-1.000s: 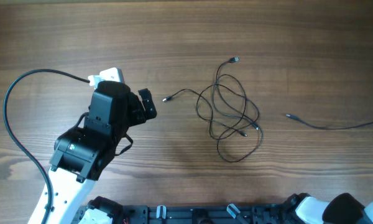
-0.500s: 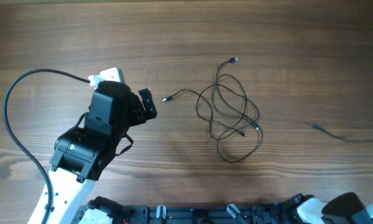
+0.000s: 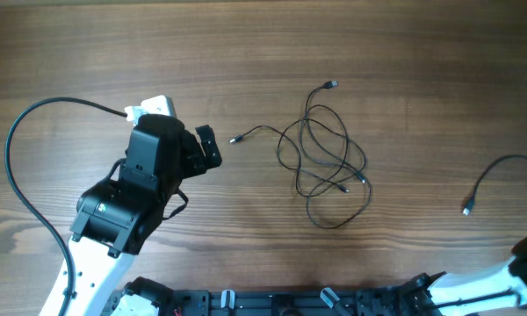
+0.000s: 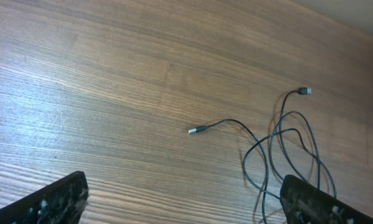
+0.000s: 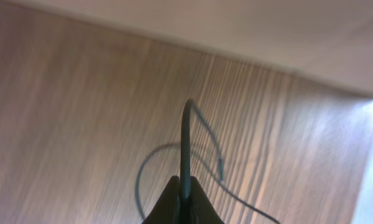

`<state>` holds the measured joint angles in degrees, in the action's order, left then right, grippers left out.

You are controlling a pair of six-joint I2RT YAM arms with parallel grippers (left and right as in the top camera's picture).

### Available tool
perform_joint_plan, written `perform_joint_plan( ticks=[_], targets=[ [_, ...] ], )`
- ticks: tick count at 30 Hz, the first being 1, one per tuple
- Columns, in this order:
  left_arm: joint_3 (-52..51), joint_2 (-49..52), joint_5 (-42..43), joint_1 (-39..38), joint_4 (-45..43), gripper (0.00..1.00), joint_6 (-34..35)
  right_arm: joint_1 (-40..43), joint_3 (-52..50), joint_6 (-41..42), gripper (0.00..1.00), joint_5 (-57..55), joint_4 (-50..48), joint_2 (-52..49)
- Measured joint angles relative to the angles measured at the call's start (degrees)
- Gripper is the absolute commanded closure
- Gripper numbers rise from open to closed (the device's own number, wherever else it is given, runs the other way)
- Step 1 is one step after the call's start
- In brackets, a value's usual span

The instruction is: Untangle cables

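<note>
Wood-grain table [image 3: 246, 44], planks running L-R on my overhead feed; near ctr lies a tangle of thin black cables [image 3: 327, 163], loops overlapping; one plug end [image 3: 331, 84] points to far edge; another strand w/ plug [image 3: 234, 140] trails left; separate cable [image 3: 487, 168] at right edge, can't tell if it touches the wood.

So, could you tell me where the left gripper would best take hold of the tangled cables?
Probably the free strand just behind its plug, approached from the left: it lies clear of the loops and points toward the open left gripper.
</note>
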<state>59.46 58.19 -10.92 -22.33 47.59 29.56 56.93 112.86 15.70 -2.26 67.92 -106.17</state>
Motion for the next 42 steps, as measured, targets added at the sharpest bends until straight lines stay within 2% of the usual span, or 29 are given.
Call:
perform_joint_plan(
  ticks=[1,2,4,6,11,17,24,29,36,37,42],
  targets=[
    [0.00,0.00,-0.02,0.02,-0.02,0.00,0.00,-0.04,0.00,0.13,0.76,1.16,0.81,-1.90],
    [0.00,0.00,0.00,0.00,-0.02,0.00,0.00,-0.15,0.00,0.37,0.48,2.64,1.75,-5.11],
    [0.00,0.00,-0.02,0.02,-0.02,0.00,0.00,-0.70,-0.02,0.92,0.31,4.31,3.06,-9.79],
    [0.00,0.00,-0.02,0.00,-0.02,0.00,0.00,-1.77,-0.07,0.96,0.20,5.42,4.96,-13.66],
    [0.00,0.00,-0.02,0.00,-0.02,0.00,0.00,-6.03,-0.11,0.50,0.18,6.78,6.40,-14.91],
    [0.00,0.00,0.00,0.00,-0.02,0.00,-0.15,-16.48,-0.11,-12.66,0.18,19.80,10.21,-14.91],
    [0.00,0.00,-0.02,0.02,-0.02,0.00,-0.15,-38.45,-0.11,-26.32,0.17,24.09,12.26,-14.91],
    [0.00,0.00,-0.02,0.02,-0.02,0.00,-0.15,-52.74,-0.11,-30.95,0.18,24.57,17.25,-14.91],
    [0.00,0.00,-0.02,0.00,-0.02,0.00,-0.15,-66.55,-0.11,-30.77,0.14,25.40,15.87,-14.91],
    [0.00,0.00,-0.02,0.02,-0.02,0.00,-0.15,-68.19,-0.11,-29.55,0.12,25.46,14.01,-14.91],
    [0.00,0.00,-0.02,0.00,-0.04,0.00,-0.15,-75.60,-4.20,-18.49,0.11,25.81,2.69,-14.91]
  ],
)
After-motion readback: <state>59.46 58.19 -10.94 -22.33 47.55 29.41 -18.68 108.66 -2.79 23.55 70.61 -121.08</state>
